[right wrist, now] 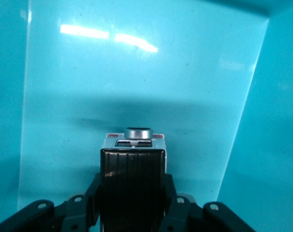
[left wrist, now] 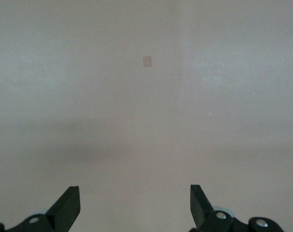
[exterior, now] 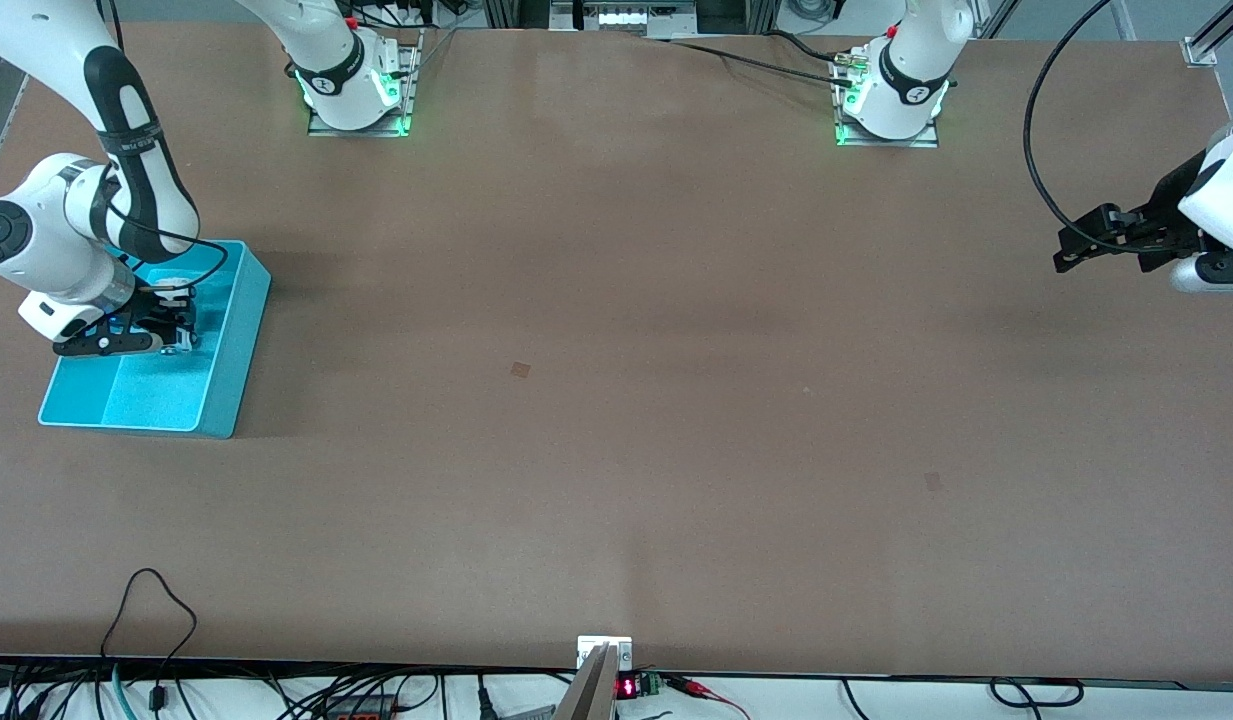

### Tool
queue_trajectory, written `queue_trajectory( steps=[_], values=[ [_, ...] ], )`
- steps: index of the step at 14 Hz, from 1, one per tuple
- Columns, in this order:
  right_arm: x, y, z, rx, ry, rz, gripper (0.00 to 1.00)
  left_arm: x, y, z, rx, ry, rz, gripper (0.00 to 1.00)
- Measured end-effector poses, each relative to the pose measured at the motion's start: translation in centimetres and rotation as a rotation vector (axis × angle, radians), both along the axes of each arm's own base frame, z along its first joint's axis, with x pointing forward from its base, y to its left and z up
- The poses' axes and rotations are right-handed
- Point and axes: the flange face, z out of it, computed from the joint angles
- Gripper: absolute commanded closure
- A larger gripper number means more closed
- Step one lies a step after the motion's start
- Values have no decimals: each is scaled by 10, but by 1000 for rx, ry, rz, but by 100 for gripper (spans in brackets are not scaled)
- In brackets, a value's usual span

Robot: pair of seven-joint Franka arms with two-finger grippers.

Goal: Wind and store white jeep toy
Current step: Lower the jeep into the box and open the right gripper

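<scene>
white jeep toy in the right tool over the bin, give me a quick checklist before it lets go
1. Right tool shut on the white jeep toy: ok, fingers clamp both its sides.
2. Toy inside the cyan bin walls: ok, the right wrist view shows bin floor and walls all around it.
3. Toy resting on the bin floor: cannot tell, its wheels are hidden.
4. Bin floor under the toy free of other things: ok for the part in view.
5. Left tool out of the way: ok, open, waiting over the table at the left arm's end.
</scene>
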Motion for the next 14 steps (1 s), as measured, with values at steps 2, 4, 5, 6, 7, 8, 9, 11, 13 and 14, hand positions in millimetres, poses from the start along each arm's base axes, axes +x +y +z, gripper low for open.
queue_trajectory(
  steps=[2,4,5,6,7,8,9,11,13,14],
  values=[
    [-3,-2,-10,6,14,-23,97,-3,0,1,1,-2,0,0],
    [-4,-4,-13,8,16,-33,91,-9,-1,2,3,-7,0,0],
    [-4,-4,-13,8,15,-33,69,-13,-1,2,4,-8,0,0],
    [-4,-4,-13,8,15,-34,55,-16,-2,2,4,-6,0,0],
    [-4,-4,-13,8,15,-34,42,-19,-2,2,5,-3,-1,0],
    [-4,-4,-13,8,15,-34,33,-21,-2,3,5,-1,-1,0],
    [-4,-4,-14,8,17,-35,26,-22,-2,4,6,-1,-2,0],
    [-5,-5,-15,7,19,-38,10,-23,-4,5,6,-3,-5,0],
    [-5,-6,-15,7,19,-39,0,-23,-4,5,6,-2,-5,0],
    [-4,-6,-14,6,16,-38,0,-23,-3,5,6,-2,-3,0]
  ],
)
